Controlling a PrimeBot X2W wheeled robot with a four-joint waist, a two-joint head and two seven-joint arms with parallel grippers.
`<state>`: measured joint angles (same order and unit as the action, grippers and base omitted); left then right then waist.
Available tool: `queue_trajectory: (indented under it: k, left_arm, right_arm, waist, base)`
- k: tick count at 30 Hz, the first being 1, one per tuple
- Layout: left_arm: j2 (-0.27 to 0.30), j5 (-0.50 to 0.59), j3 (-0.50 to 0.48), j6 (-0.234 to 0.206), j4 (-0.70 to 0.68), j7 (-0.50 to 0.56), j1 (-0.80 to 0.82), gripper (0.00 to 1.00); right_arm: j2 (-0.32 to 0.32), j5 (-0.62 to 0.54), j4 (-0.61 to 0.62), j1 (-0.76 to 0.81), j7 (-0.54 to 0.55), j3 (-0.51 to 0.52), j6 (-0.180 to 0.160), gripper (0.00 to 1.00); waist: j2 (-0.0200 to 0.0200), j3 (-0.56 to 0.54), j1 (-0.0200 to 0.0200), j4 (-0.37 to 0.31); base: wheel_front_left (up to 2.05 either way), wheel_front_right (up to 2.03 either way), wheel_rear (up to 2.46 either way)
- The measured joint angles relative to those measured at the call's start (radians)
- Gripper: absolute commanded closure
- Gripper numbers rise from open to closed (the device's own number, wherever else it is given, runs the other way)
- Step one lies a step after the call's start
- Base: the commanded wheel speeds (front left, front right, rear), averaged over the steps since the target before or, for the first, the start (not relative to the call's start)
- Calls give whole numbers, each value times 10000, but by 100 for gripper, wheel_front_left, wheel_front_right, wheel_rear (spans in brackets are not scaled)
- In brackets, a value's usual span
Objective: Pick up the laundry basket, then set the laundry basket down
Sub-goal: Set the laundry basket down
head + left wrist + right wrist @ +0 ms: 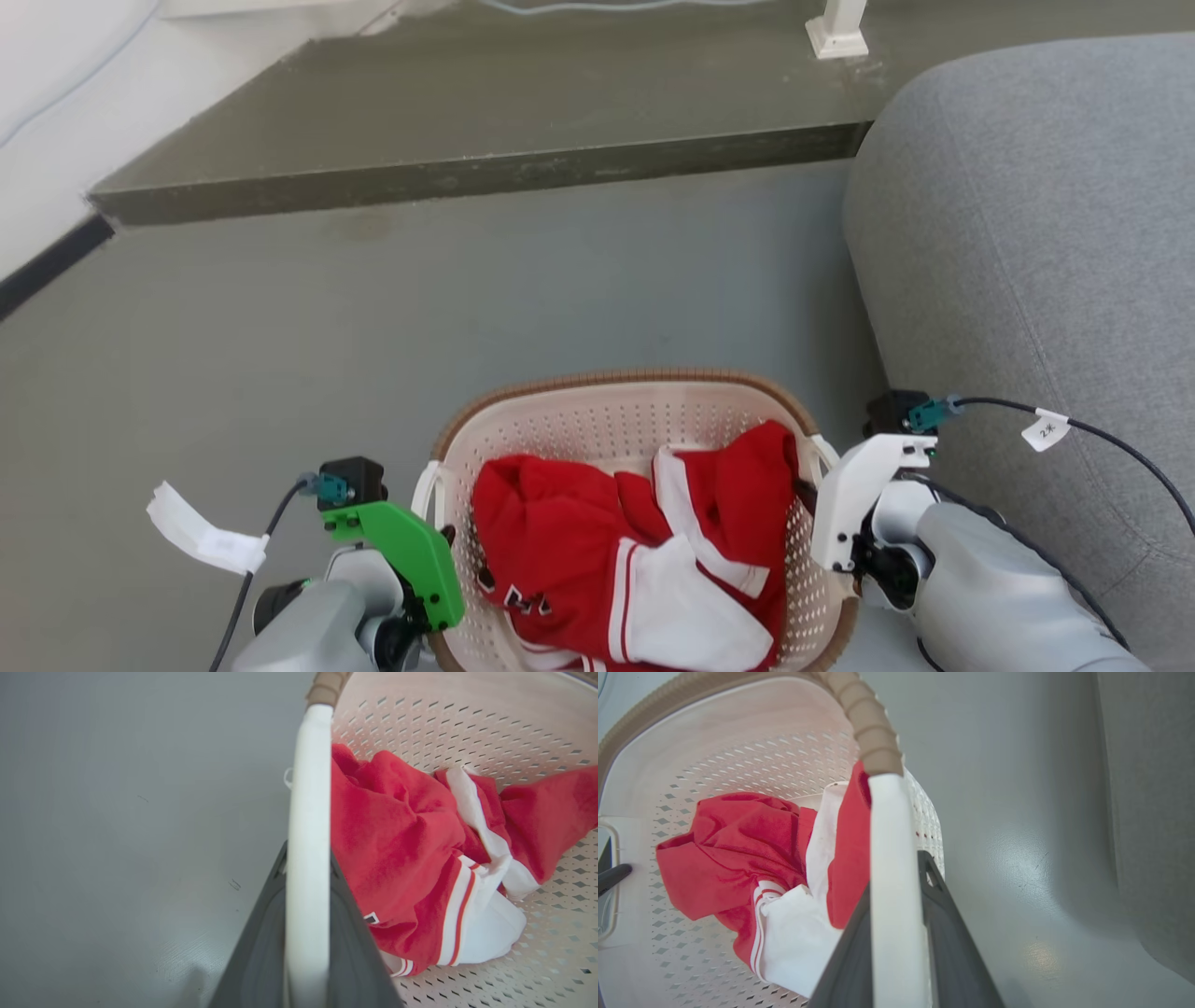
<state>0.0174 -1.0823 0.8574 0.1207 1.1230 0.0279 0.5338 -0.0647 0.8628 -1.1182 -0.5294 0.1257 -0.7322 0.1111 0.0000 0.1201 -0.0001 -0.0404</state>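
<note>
Your left claw (pixel 308 854) is clamped on the white handle (pixel 308 765) away from the grey sofa (pixel 1027 233), your right claw (pixel 896 872) on the handle (pixel 889 826) nearest it, and the laundry basket (pixel 607 420) is just beside that sofa, so raise both arms evenly, rim (pixel 635 376) level.

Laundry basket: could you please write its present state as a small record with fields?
object: laundry basket, cream perforated wall, brown rim
contents: red and white garment
left grip: left gripper shut around the left handle
right grip: right gripper shut around the right handle
surroundings: grey floor; grey sofa at the robot's right
lifted or resting: cannot tell
</note>
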Motion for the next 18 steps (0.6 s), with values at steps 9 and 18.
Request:
queue_trajectory:
  k: [9, 18]
  left_arm:
    - [17, 2, -8, -127, -88, -414, 568, 100]
    - [19, 10, -63, -167, -265, -953, 1338, 100]
  right_arm:
    - [-56, -4, 21, -550, -437, 10, 0, 100]
    - [-286, -21, 173, -1300, -1003, 63, 6, 100]
  waist:
    - [0, 678, 0, 23]
    - [0, 1676, 0, 62]
  base:
    - [0, 0, 0]
    - [0, 0, 0]
